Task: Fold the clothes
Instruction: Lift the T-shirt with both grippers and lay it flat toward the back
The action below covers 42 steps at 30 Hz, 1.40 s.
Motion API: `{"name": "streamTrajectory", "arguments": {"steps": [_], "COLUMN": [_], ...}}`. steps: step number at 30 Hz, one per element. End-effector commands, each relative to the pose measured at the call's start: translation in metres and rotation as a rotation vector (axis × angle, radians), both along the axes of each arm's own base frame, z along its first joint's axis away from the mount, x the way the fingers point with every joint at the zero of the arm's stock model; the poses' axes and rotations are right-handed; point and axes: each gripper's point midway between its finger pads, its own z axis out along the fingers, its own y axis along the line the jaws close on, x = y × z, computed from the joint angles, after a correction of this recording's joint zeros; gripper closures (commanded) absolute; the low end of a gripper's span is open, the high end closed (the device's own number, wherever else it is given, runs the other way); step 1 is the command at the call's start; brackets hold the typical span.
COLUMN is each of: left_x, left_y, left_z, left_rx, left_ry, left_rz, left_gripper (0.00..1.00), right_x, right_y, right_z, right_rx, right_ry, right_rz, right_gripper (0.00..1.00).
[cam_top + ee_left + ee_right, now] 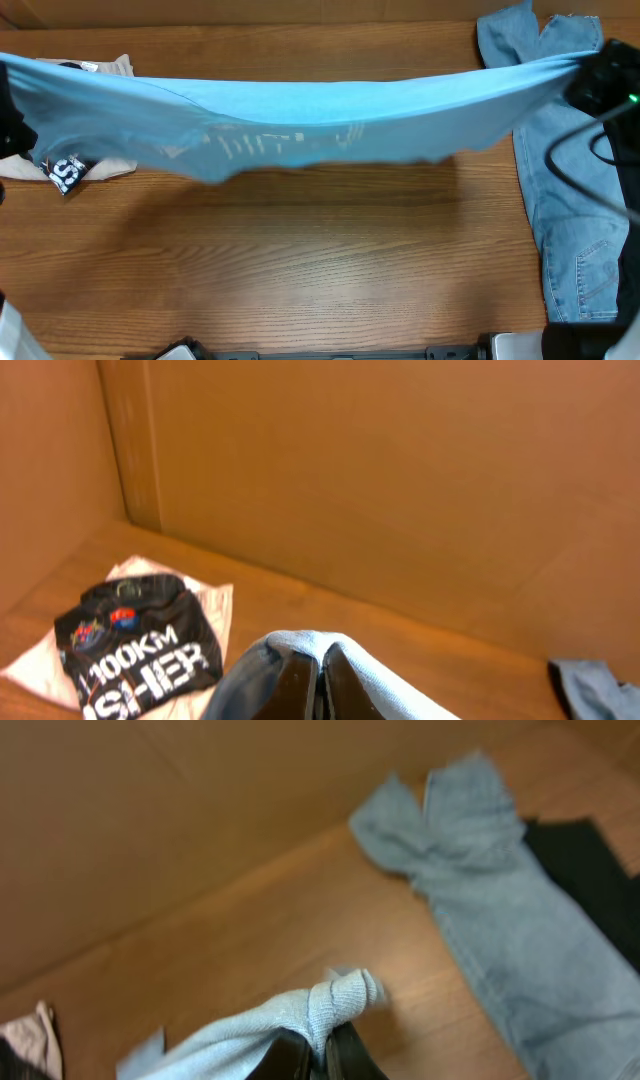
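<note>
The light sky-blue T-shirt [300,115] hangs stretched across the table's width above the wood, its faint white print showing through near the lower edge. My left gripper [320,685] is shut on its left end at the far left; the cloth [300,650] drapes over the fingers. My right gripper [322,1055] is shut on its right end at the far right; a bunched fold [340,1000] sticks up between the fingers. In the overhead view the right arm [605,75] shows at the shirt's end, and the left gripper is mostly out of frame.
Blue denim jeans [570,200] lie along the table's right side, also in the right wrist view [520,930]. A folded black shirt with white lettering [135,650] lies on a pale cloth [110,68] at the back left. Brown walls [400,480] stand behind.
</note>
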Motion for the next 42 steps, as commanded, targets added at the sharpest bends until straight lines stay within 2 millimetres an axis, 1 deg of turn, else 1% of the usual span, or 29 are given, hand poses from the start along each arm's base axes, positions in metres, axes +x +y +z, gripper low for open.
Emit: {"name": "streamTrajectory", "arguments": {"steps": [1, 5, 7, 9, 12, 15, 17, 19, 23, 25, 26, 27, 29, 30, 31, 32, 33, 35, 36, 37, 39, 40, 42], "left_x": [-0.019, -0.032, -0.037, -0.039, -0.033, -0.012, 0.009, 0.033, 0.089, 0.122, 0.142, 0.158, 0.192, 0.208, 0.225, 0.236, 0.245, 0.254, 0.253, 0.248, 0.23, 0.219, 0.201], "left_y": [-0.011, -0.019, -0.021, -0.022, -0.018, -0.007, 0.0, 0.006, 0.018, 0.024, 0.027, 0.029, 0.026, 0.024, 0.023, 0.023, 0.026, 0.032, 0.037, 0.043, 0.05, 0.052, 0.049], "left_z": [0.028, 0.049, 0.057, 0.061, 0.057, 0.041, 0.026, 0.007, -0.044, -0.074, -0.089, -0.102, -0.123, -0.128, -0.13, -0.125, -0.115, -0.078, -0.053, -0.023, 0.026, 0.046, 0.067], "left_rx": [0.021, 0.056, 0.063, 0.048, 0.033, -0.004, -0.042, -0.09, -0.164, -0.194, -0.207, -0.214, -0.234, -0.239, -0.234, -0.221, -0.201, -0.157, -0.14, -0.125, -0.101, -0.085, -0.059], "left_ry": [-0.085, -0.149, -0.171, -0.185, -0.172, -0.114, -0.067, -0.013, 0.125, 0.191, 0.214, 0.229, 0.236, 0.221, 0.187, 0.148, 0.096, -0.04, -0.119, -0.206, -0.334, -0.381, -0.42], "left_rz": [0.001, 0.002, 0.01, 0.014, 0.015, 0.008, -0.022, -0.064, -0.122, -0.145, -0.16, -0.173, -0.222, -0.249, -0.279, -0.291, -0.292, -0.274, -0.255, -0.238, -0.224, -0.219, -0.244], "left_gripper": [0.96, 0.96, 0.96, 0.96, 0.96, 0.96, 0.96, 0.96, 0.96, 0.96, 0.96, 0.96, 0.96, 0.96, 0.96, 0.96, 0.96, 0.96, 0.96, 0.96, 0.96, 0.96, 0.96], "right_x": [-0.032, -0.053, -0.058, -0.058, -0.044, -0.018, 0.003, 0.029, 0.084, 0.113, 0.127, 0.146, 0.179, 0.195, 0.212, 0.223, 0.233, 0.243, 0.243, 0.24, 0.232, 0.226, 0.217], "right_y": [-0.016, -0.026, -0.029, -0.03, -0.03, -0.03, -0.028, -0.026, -0.016, -0.013, -0.011, -0.008, 0.0, 0.003, 0.003, 0.003, 0.003, 0.004, 0.004, 0.004, 0.004, 0.002, -0.001], "right_z": [0.039, 0.063, 0.07, 0.072, 0.063, 0.04, 0.02, -0.005, -0.062, -0.093, -0.105, -0.12, -0.137, -0.139, -0.135, -0.126, -0.112, -0.071, -0.046, -0.025, 0.008, 0.02, 0.03], "right_rx": [-0.054, -0.079, -0.088, -0.095, -0.097, -0.102, -0.099, -0.095, -0.091, -0.09, -0.088, -0.086, -0.05, -0.04, -0.041, -0.043, -0.044, -0.05, -0.05, -0.047, -0.037, -0.04, -0.042], "right_ry": [-0.142, -0.239, -0.269, -0.274, -0.235, -0.141, -0.067, 0.02, 0.185, 0.255, 0.274, 0.285, 0.258, 0.223, 0.168, 0.108, 0.041, -0.11, -0.191, -0.253, -0.343, -0.374, -0.388], "right_rz": [-0.072, -0.123, -0.142, -0.148, -0.145, -0.14, -0.125, -0.104, -0.021, 0.007, 0.019, 0.044, 0.081, 0.092, 0.093, 0.091, 0.088, 0.084, 0.079, 0.075, 0.065, 0.061, 0.056], "right_gripper": [0.96, 0.96, 0.96, 0.96, 0.96, 0.96, 0.96, 0.96, 0.96, 0.96, 0.96, 0.96, 0.96, 0.96, 0.96, 0.96, 0.96, 0.96, 0.96, 0.96, 0.96, 0.96, 0.96]}}
